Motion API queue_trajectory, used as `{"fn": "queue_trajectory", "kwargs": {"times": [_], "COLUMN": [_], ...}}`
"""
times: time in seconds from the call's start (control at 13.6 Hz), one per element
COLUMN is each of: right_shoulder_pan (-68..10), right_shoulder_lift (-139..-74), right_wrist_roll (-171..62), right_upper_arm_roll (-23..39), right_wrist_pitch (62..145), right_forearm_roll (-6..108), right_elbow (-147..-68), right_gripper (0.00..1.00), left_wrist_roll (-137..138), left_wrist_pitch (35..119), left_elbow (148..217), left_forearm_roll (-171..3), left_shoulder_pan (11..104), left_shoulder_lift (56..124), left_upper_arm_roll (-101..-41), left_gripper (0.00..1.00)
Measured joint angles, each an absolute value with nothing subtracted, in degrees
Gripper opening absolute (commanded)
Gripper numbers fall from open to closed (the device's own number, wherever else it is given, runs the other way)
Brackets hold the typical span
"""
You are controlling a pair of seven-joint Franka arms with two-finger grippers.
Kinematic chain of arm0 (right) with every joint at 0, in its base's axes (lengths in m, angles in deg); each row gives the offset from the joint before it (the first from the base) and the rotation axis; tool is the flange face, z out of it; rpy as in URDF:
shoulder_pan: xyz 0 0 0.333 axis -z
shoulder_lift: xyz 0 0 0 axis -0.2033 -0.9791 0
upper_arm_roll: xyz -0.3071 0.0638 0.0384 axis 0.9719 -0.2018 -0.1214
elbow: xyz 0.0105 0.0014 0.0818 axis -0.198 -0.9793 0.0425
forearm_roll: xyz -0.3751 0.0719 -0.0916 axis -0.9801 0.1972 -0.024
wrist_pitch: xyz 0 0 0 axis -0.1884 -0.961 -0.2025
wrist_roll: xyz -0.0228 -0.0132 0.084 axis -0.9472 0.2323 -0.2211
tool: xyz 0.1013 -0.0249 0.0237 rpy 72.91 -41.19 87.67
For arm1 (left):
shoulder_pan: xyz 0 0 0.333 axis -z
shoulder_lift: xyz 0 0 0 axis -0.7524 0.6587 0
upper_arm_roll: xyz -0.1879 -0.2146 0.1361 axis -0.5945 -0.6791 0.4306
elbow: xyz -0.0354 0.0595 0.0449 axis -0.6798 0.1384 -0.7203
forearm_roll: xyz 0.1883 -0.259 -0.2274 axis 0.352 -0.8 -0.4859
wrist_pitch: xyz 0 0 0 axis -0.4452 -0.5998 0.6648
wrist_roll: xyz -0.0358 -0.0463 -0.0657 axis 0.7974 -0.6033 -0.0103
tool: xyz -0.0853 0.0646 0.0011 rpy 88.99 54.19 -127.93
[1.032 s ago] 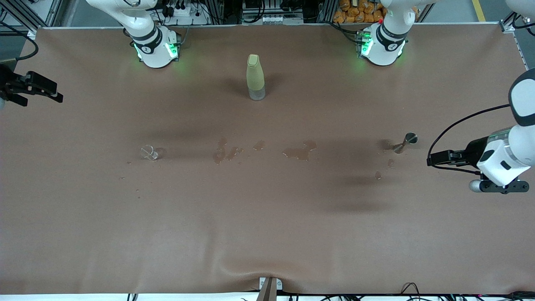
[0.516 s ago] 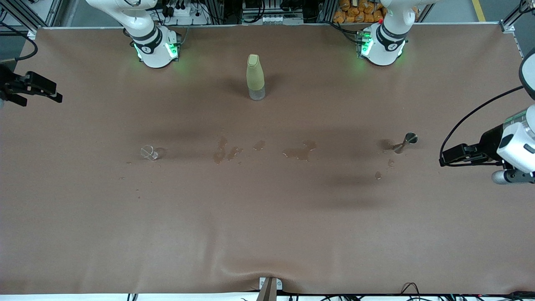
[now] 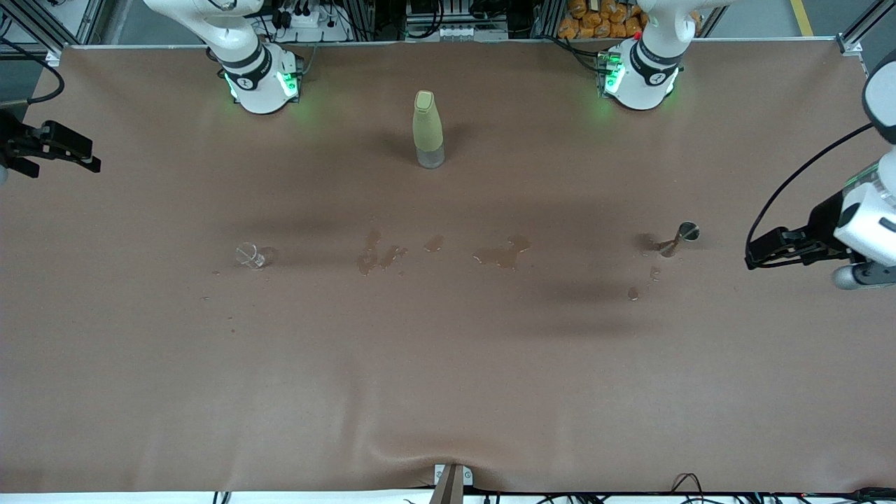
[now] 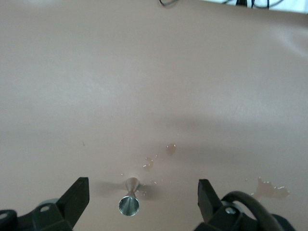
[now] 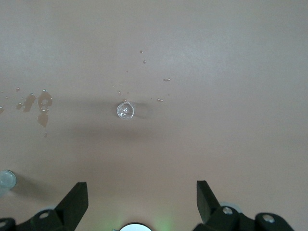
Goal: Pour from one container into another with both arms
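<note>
Jigger (image 3: 680, 236) stood toward left arm's end of table (image 3: 448, 392), glass (image 3: 250, 255) toward right arm's end, spills (image 3: 500, 253) between. Left gripper (image 4: 143, 198) and right gripper (image 5: 142, 202) hung spread, empty, at table ends; pour likely finished.

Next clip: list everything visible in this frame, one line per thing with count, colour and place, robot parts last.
Tall olive-green bottle with a clear base: one, upright, between the two arm bases.
Small clear glass cup: one, transparent, toward the right arm's end, nearer the front camera than the bottle.
Small metal jigger: one, silver, toward the left arm's end.
Wet spill patches: several, dark, between cup and jigger.
Brown cloth-covered table: one, under everything.
Left gripper: one, black, open, empty, up over the table at the left arm's end.
Right gripper: one, black, open, empty, up at the right arm's end of the table.
</note>
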State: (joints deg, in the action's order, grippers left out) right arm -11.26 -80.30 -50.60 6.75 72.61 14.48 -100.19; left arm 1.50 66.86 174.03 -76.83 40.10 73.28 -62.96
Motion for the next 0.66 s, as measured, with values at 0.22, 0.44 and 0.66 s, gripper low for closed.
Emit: {"fn": "queue_trajectory", "kwargs": {"times": [0.22,0.44,0.66], "right_shoulder_pan": [-11.3,-11.5,-11.5], "right_shoulder_lift": [-80.3,-80.3,-80.4], "right_wrist_roll": [-50.6,-50.6,-50.6], "right_upper_arm_roll": [6.8,6.8,6.8], "right_wrist_pitch": [72.6,72.6,72.6], "right_forearm_roll": [14.5,14.5,14.5], "right_elbow": [-100.1,-99.1,-98.3], "right_gripper": [1.00,1.00,1.00], "left_wrist_roll": [1.9,-0.1,-3.2], "left_wrist_pitch": [66.9,66.7,66.4], "left_elbow": [173.7,173.6,173.6], "left_forearm_roll": [-76.8,-76.8,-76.6], "left_shoulder_pan": [39.5,39.5,39.5], "left_shoulder_lift": [72.4,72.2,72.2], "left_upper_arm_roll": [-62.8,-62.7,-62.7], "left_gripper": [1.00,1.00,1.00]}}
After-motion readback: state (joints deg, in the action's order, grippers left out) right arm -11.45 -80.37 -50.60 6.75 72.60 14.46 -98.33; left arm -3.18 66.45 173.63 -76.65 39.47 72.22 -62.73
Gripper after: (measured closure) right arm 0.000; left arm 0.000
